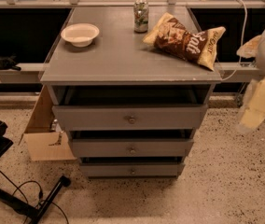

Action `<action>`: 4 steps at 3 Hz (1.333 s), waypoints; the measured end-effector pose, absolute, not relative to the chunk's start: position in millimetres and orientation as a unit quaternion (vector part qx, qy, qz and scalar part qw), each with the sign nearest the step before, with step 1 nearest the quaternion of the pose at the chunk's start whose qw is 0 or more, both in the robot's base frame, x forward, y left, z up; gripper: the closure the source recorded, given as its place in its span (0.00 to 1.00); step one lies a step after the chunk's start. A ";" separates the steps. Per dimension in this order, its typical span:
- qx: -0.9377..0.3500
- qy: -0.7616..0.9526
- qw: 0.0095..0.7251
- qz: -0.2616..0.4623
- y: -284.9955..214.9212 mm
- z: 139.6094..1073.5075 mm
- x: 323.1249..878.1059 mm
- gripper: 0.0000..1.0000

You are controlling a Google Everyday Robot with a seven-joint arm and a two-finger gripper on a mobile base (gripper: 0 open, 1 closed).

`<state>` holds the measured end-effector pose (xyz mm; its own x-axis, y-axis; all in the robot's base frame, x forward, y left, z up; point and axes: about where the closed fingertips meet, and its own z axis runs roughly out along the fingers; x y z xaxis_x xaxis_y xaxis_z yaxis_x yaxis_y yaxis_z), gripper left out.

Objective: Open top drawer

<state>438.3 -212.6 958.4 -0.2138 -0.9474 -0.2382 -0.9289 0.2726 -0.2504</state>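
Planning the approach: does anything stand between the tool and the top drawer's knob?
Nothing visible does. The tool hangs right of the cabinet, well above the top drawer, with open space toward its knob. The bowl, can and chip bag sit on the cabinet top.

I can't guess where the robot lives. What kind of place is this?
Probably a lab or workshop: a grey drawer cabinet on speckled floor, metal rails, a cardboard box. The gripper hangs at the cabinet's right.

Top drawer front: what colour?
Grey: the top drawer has a plain grey front, metal knob centred; camera view. The gripper hangs at the right edge, apart.
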 end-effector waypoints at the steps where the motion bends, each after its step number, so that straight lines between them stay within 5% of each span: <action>1: -0.612 0.764 0.202 -0.013 -199.7 915.4 430.6 0.00; 4: -0.656 0.716 0.241 0.001 -144.3 779.0 466.2 0.00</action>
<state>466.2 -144.3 779.0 -0.0241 -0.9379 -0.3461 -0.9392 0.1398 -0.3136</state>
